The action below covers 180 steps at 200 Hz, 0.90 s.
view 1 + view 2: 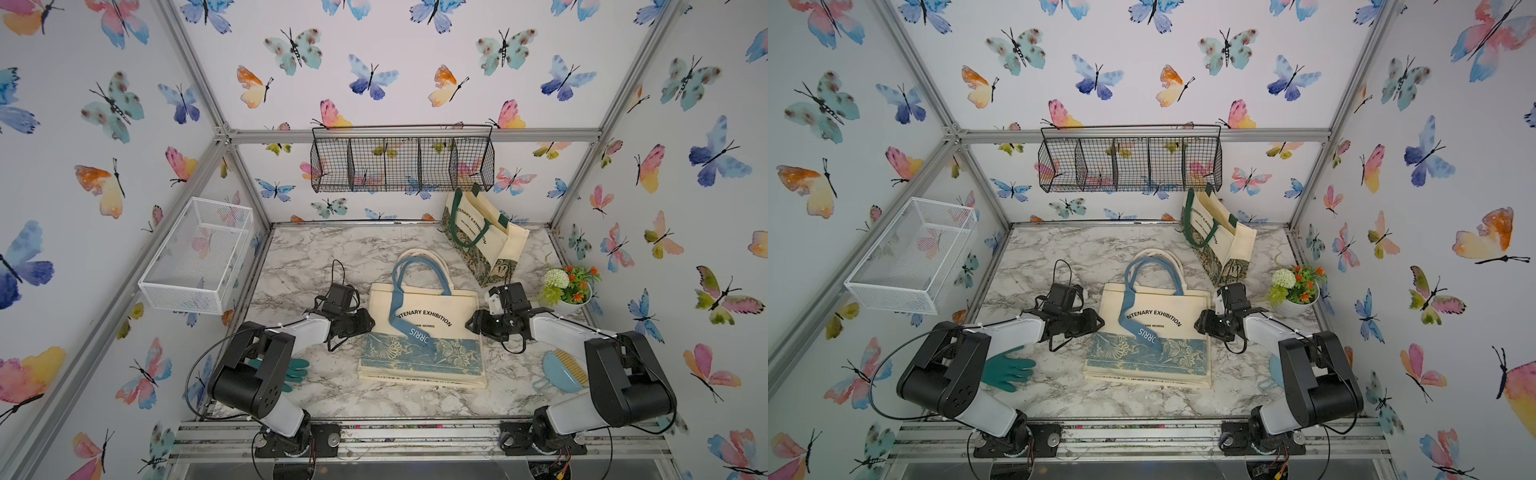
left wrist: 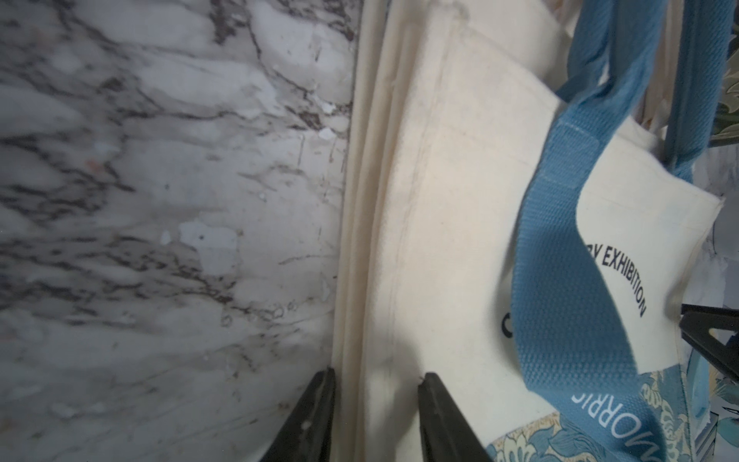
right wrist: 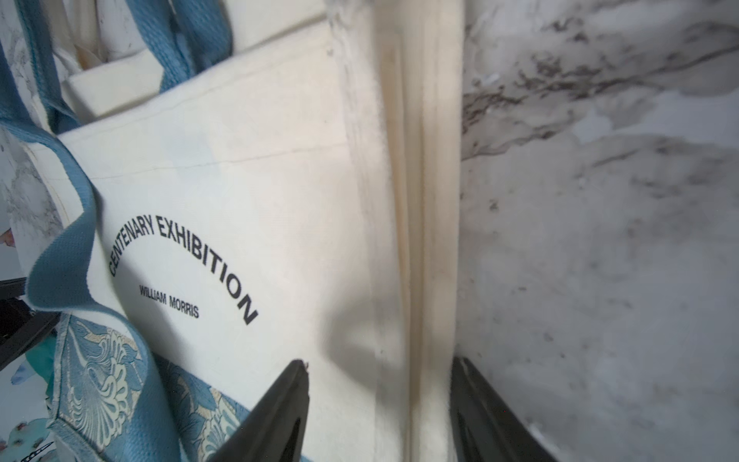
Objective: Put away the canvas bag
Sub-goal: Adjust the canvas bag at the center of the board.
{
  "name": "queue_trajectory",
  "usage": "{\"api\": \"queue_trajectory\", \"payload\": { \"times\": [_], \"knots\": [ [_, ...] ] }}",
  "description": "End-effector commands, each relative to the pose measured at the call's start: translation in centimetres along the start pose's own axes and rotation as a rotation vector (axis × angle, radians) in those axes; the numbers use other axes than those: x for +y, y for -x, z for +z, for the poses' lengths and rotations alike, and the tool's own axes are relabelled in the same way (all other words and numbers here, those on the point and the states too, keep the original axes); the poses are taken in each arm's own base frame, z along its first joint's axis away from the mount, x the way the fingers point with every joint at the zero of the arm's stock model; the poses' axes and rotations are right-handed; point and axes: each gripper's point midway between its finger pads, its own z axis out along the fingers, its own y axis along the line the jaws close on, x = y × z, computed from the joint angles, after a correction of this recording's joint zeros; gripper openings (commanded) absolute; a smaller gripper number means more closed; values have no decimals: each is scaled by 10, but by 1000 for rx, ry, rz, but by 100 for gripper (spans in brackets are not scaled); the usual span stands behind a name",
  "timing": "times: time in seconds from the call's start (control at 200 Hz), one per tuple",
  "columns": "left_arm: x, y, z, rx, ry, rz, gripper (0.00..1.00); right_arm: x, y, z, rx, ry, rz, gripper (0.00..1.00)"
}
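Lying flat at the middle of the marble tabletop (image 1: 324,257) is the canvas bag (image 1: 457,303) (image 1: 1187,301), cream, with a blue floral band toward the near edge and its handles pointing at the far edge. One blue strap (image 1: 409,328) is flopped back across the printed face, covering part of the lettering.

The left gripper (image 1: 368,322) (image 1: 1098,322) sits low at the bag's left side. In the left wrist view its claw (image 2: 376,380) brackets the stacked folds of that side edge: one finger at the seam between marble and cloth, the other over the bag's face. Fabric fills the narrow gap, but I cannot tell whether it is squeezed.

The right gripper (image 1: 469,324) (image 1: 1198,324) mirrors it at the bag's right side. Its claw (image 3: 380,364) stands wider apart, open around the folded edge, with one finger over the face and one on the marble side.

A second tote with green handles (image 1: 482,237) stands at the far right corner. A pot of flowers (image 1: 567,286) sits by the right edge, a green glove (image 1: 1007,370) near the left edge and a blue dustpan (image 1: 563,370) near the right edge.
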Motion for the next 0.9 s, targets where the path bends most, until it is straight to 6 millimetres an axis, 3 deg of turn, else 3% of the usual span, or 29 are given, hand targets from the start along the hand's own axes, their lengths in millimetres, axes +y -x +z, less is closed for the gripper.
{"api": "queue_trajectory", "payload": {
  "times": [0.0, 0.39, 0.671, 0.776, 0.896],
  "knots": [
    [28, -32, 6, 89, 94, -37, 40, 2, -24, 13, 116, 32, 22, 58],
    [38, -26, -7, 38, 125, -52, 40, 27, -12, 20, 127, 62, -28, 57],
    [37, -21, -6, 35, 117, -58, 39, 29, -5, 19, 123, 46, -55, 58],
    [35, -9, -22, -14, 144, -48, 39, 24, 6, 6, 83, -27, -94, 59],
    [27, 9, -57, -105, 168, -20, 39, 27, 16, -18, 12, -55, -118, 60]
  ]
}}
